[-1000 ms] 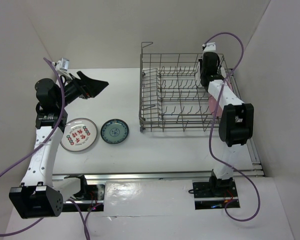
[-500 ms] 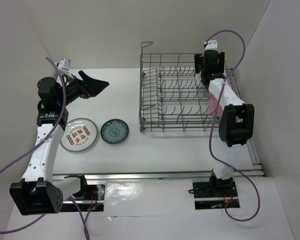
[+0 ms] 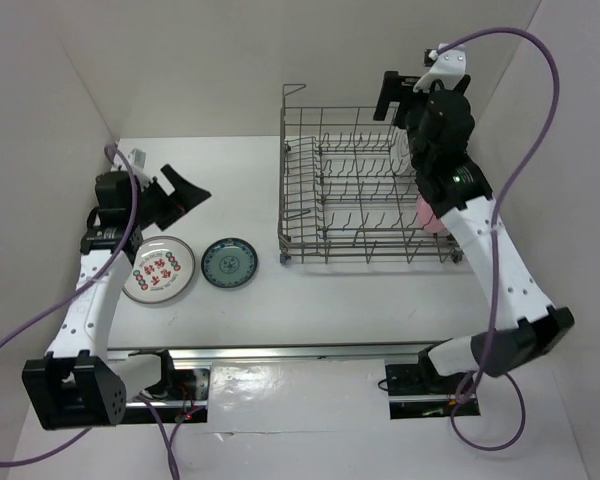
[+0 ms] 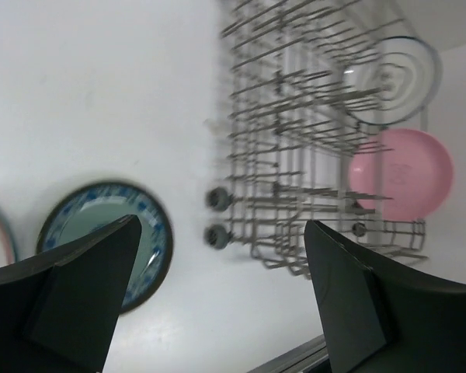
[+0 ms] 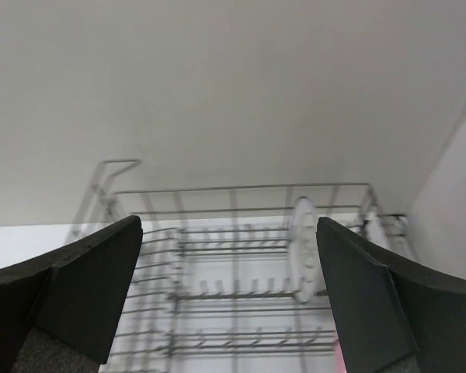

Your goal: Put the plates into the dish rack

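Observation:
The dish rack (image 3: 350,190) stands at the back right of the table. A pink plate (image 3: 431,216) stands on edge at its right end, and the left wrist view shows the pink plate (image 4: 404,175) beside a white dark-rimmed plate (image 4: 392,78), both in the rack (image 4: 295,140). In the right wrist view that white plate (image 5: 304,249) stands upright between the tines. The teal plate (image 3: 229,263) and the red-patterned plate (image 3: 157,269) lie flat on the table at the left. My left gripper (image 3: 185,190) hangs open above them. My right gripper (image 3: 405,95) is open, raised above the rack's far right corner.
White walls close in the table on the left, back and right. A metal rail (image 3: 320,350) runs along the near edge by the arm bases. Purple cables (image 3: 540,90) loop off both arms.
My right gripper has opened and lifted up out of the rack, with its arm stretched higher. My left gripper has dropped slightly toward the plates on the table.

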